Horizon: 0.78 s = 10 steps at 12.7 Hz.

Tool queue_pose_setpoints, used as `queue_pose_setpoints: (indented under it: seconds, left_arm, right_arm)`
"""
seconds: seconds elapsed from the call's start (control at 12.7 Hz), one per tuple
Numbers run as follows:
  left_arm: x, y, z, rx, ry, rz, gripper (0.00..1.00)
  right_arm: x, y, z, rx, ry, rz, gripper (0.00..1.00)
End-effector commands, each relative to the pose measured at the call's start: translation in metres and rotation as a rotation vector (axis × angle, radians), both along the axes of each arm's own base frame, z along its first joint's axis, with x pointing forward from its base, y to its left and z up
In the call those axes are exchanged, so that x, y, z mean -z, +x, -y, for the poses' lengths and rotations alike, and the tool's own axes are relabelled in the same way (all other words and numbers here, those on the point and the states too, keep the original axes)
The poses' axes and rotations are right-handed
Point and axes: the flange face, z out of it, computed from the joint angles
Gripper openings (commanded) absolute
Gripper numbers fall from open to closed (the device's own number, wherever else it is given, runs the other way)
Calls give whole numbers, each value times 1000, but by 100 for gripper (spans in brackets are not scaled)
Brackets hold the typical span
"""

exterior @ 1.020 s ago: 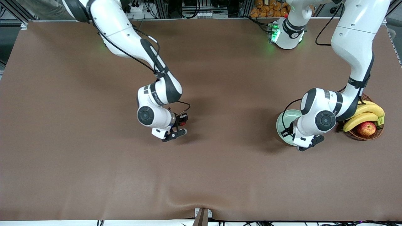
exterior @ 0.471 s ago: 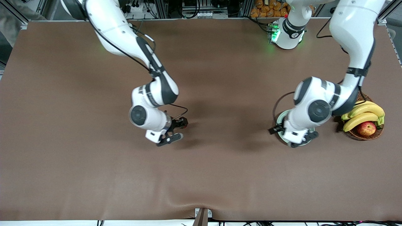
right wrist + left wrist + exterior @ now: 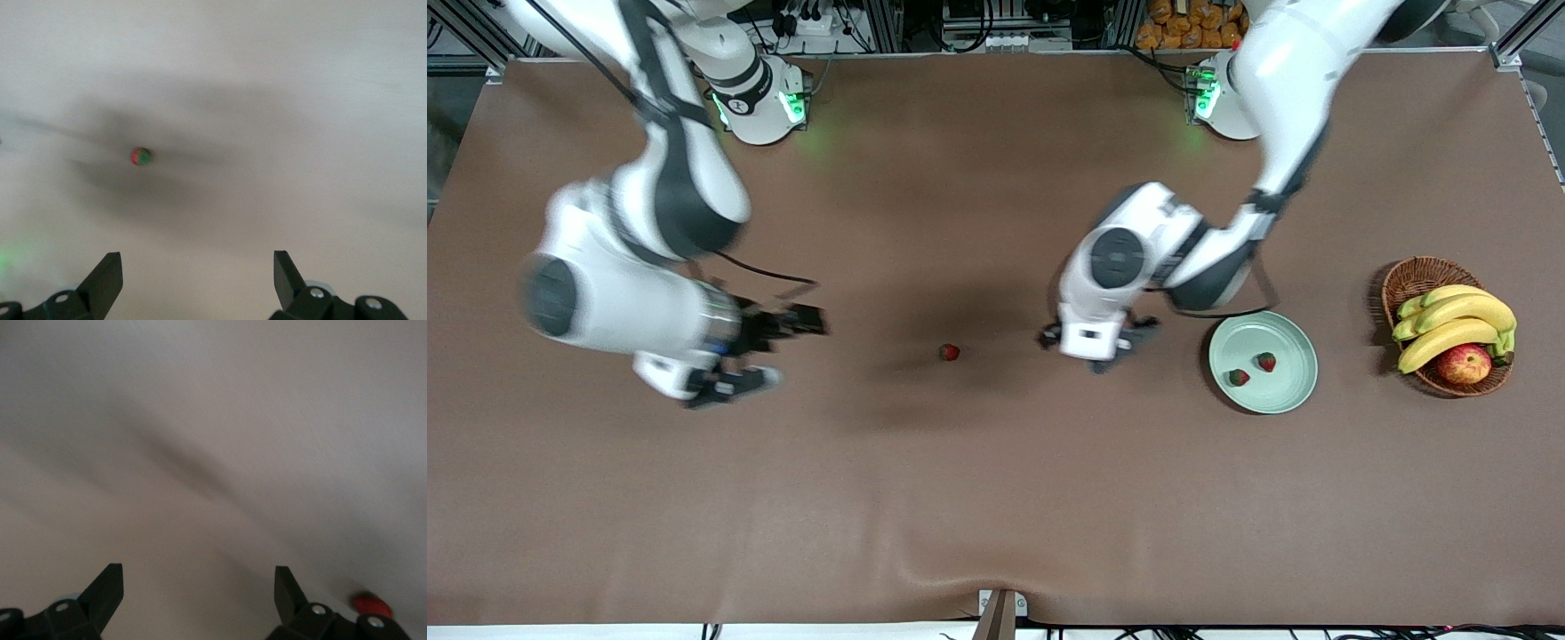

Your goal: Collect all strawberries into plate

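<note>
- Two strawberries (image 3: 1251,370) now lie uncovered in the plate (image 3: 1294,391), one of them nearer the front camera than the other; the left arm that hid them half a second ago has swung off toward the table's middle.
- The left gripper (image 3: 1100,340) hangs over bare table between plate and third strawberry (image 3: 950,353), fingers spread and holding nothing.
- That third strawberry sits alone on the table mid-way along; a second ago the right gripper (image 3: 769,352) was clamped on it.
- The right gripper has since pulled away toward its own end of the table, fingers spread and empty.
- The basket (image 3: 1416,277) of bananas (image 3: 1458,320) and an apple (image 3: 1464,364) stays put beside the plate.
</note>
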Motion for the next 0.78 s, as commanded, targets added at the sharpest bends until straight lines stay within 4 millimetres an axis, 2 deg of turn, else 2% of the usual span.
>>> queue_pose_setpoints:
  seconds: [0.0, 0.16, 0.24, 0.31, 0.39, 0.55, 0.71]
  left_arm:
    - [25, 15, 42, -111, -28, 44, 100]
    - [46, 1, 75, -195, -91, 89, 100]
    - [55, -2, 88, -244, -137, 115, 100]
    - [64, -11, 104, -271, -172, 127, 100]
    - [73, -16, 111, -301, -181, 137, 100]
    - [83, -23, 130, -343, -205, 164, 98]
    - [99, -31, 140, -347, -201, 173, 93]
  right_arm:
    - [-71, -14, 39, -3, -137, 59, 100]
    - [-114, -32, 81, 32, -195, 75, 100]
    - [-128, -40, 112, 79, -186, 63, 100]
    - [-142, -50, 132, 105, -182, 55, 100]
    - [-157, -61, 149, 129, -181, 54, 100]
    - [-179, -81, 180, 166, -208, 44, 100]
    - [-190, -93, 207, 208, -218, 40, 100]
